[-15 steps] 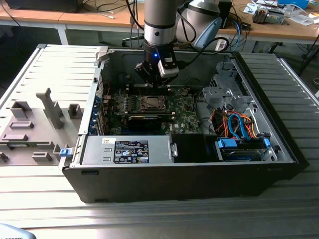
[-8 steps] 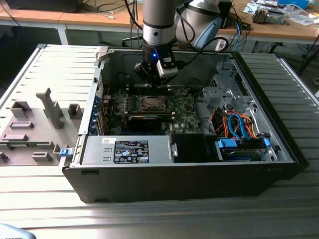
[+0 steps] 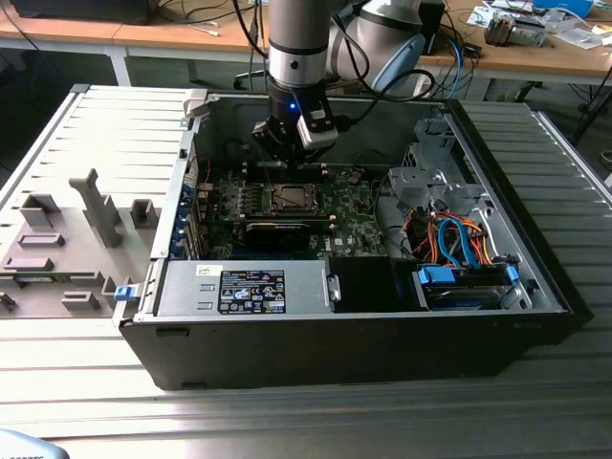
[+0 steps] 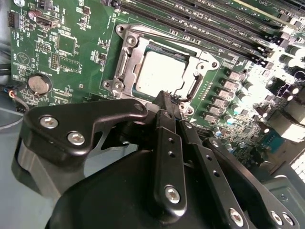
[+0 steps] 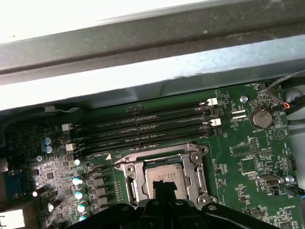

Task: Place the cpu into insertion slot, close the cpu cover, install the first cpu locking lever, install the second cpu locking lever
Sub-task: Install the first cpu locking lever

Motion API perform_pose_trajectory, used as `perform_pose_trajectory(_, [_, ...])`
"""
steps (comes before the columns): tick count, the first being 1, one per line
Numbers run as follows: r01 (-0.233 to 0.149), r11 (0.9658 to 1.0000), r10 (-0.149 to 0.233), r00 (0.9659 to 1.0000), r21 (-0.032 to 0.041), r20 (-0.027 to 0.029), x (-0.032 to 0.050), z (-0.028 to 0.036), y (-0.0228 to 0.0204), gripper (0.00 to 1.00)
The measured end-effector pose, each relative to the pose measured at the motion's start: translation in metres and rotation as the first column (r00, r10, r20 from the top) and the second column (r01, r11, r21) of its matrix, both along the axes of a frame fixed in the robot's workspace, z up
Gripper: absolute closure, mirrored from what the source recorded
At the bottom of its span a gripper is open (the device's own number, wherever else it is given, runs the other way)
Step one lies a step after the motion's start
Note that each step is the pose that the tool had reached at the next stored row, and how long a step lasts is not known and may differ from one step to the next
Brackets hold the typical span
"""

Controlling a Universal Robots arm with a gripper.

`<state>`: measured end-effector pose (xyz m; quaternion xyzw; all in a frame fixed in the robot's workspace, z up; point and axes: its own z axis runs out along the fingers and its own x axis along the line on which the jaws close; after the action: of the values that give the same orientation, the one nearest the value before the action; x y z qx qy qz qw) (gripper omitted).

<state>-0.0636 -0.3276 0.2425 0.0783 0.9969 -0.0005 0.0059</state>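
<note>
**A:** Reading from the exterior view's left – where does it all sit?

**B:** Grey tray (image 3: pixel 57 239) at the far left, outside the case (image 3: pixel 382 335). Inside the case is the green board (image 3: pixel 354 225), with the slot (image 4: pixel 116 86) about mid-board. The gripper (image 3: pixel 287 153) hangs just over the slot's far edge. The blue and orange cables (image 3: pixel 459 244) lie well off to the right.

**A:** And the cpu?

**B:** The cpu (image 4: pixel 161 74) lies flat in the slot, pale face up and square to the rim. The cover (image 4: pixel 131 52) looks to be down around it, framing the face, though I can't tell whether it is latched.

**A:** What about the fingers?

**B:** Drawn in narrow, the tips almost meeting, with nothing I can see between them. In the second wrist view the tips sit right at the slot's edge.

**A:** So which step is it?

**B:** My guess is the locking stage. In the first wrist view a thin lever (image 5: pixel 102 168) stands out beside the slot.

**A:** How would you do it well?

**B:** Keep the tips on the metal and off the cpu's face and the small parts alongside. Push steadily along the lever's own arc – a sideways slip could scrape the board.
</note>
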Motion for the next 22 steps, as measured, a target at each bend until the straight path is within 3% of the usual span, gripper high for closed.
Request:
perform_pose_trajectory(12, [-0.078,0.9970,0.078,0.9970,0.0000,0.0000,-0.0061,-0.0006,0.0000,0.89])
perform_pose_trajectory(22, [-0.143,0.9897,0.143,0.9897,0.0001,0.0000,-0.0100,-0.0010,0.0000,0.89])
